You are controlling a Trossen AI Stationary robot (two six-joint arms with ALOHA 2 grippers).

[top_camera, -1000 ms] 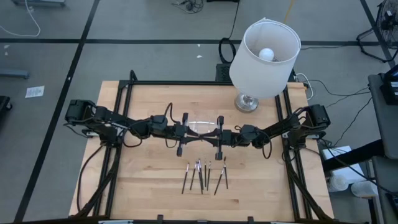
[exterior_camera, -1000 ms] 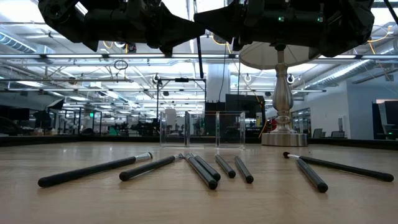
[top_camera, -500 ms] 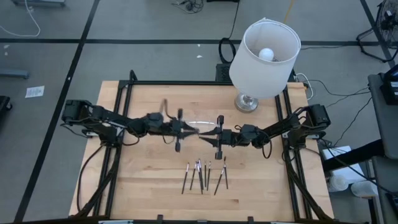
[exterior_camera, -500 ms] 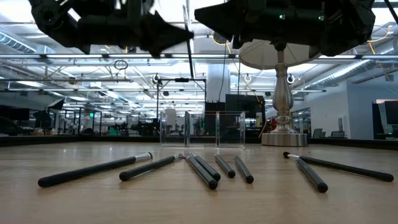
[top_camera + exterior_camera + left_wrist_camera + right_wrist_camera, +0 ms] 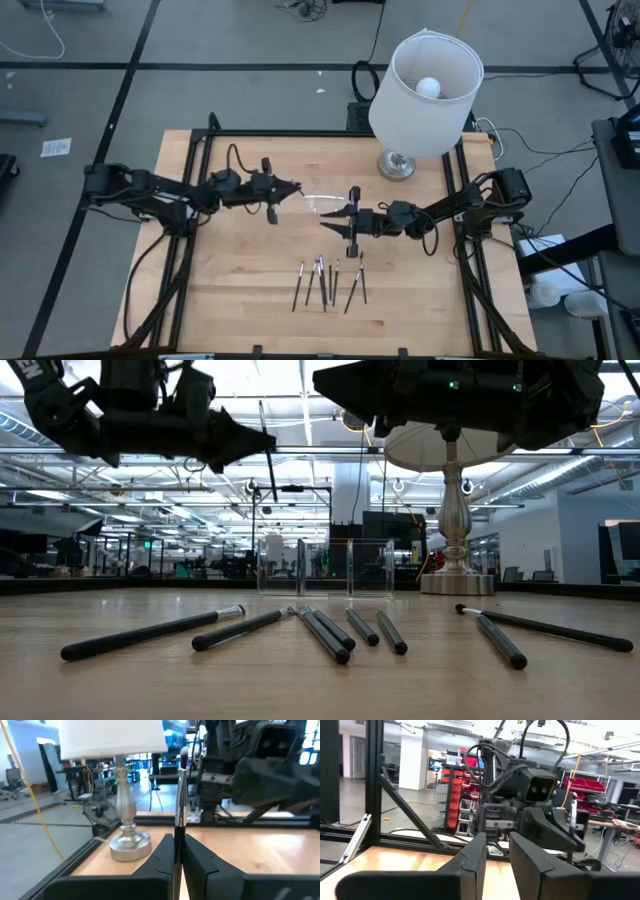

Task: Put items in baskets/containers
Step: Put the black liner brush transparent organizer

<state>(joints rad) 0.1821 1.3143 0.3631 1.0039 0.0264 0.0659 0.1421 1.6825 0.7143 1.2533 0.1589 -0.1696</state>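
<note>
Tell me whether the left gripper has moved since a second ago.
Yes. In the high view the left gripper, shut on a stick tool, has pulled back leftward, away from the clear tray.

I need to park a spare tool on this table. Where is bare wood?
Free: the near corners either side of the stick tools, and the far left corner, away from the lamp. Crowded: mid-table, where the left gripper, right gripper and clear tray meet.

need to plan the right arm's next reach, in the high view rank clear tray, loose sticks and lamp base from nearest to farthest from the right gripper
From the right gripper:
1. clear tray, just beyond its tips, mid-table.
2. loose sticks, on the table's near side.
3. lamp base, at the far right corner.
</note>
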